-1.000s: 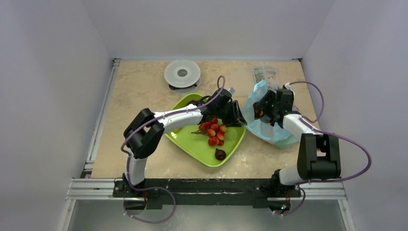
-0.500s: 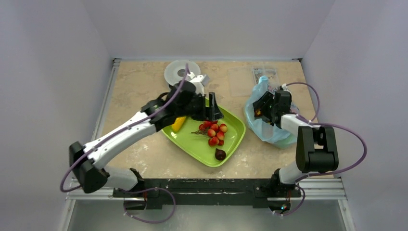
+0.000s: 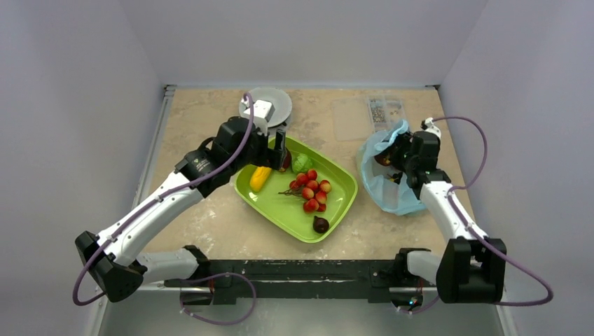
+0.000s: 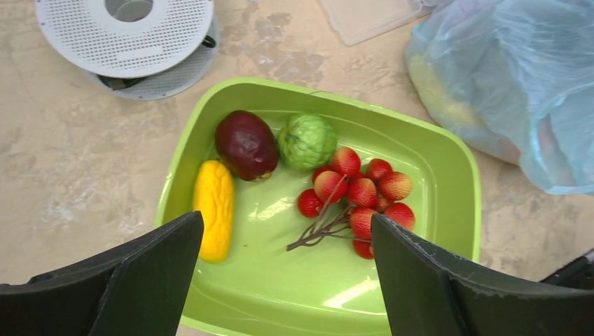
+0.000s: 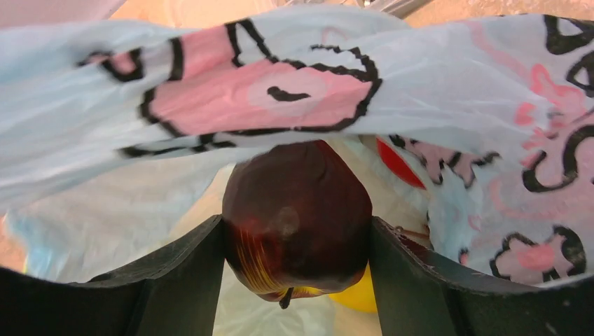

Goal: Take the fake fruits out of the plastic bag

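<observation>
- The left tool (image 4: 284,224) has let go. Its fingers now stand wide apart with nothing between them, hanging above the far left part of the green tray (image 4: 280,287).
- A second ago the overhead view showed it over the right side of the tray, beside the bag (image 3: 392,189). It has since swung to the tray's upper left corner and opened there.
- Below it, a maroon fruit (image 4: 245,145) lies at the upper left of the tray. It touches the yellow fruit (image 4: 213,208) and sits just beside the green lumpy ball (image 4: 307,141). The maroon fruit was already in the tray a second ago, so that piece is out of the bag.
- The red berries (image 4: 357,196) sit mid-tray, and a small dark fruit (image 3: 321,224) lies near the tray's lower edge.
- The right tool (image 5: 295,224) is inside the bag's mouth at the right of the overhead view. It has risen a little since a second ago.
- Its two fingers press on either side of a glossy dark red fruit (image 5: 298,203), which is held but still under the printed film.
- Behind that fruit a red fruit (image 5: 396,164) and something yellow (image 5: 350,297) show inside, so the bag is not yet emptied.
- The bag lies on the worktop (image 3: 210,133), apart from the tray.
</observation>
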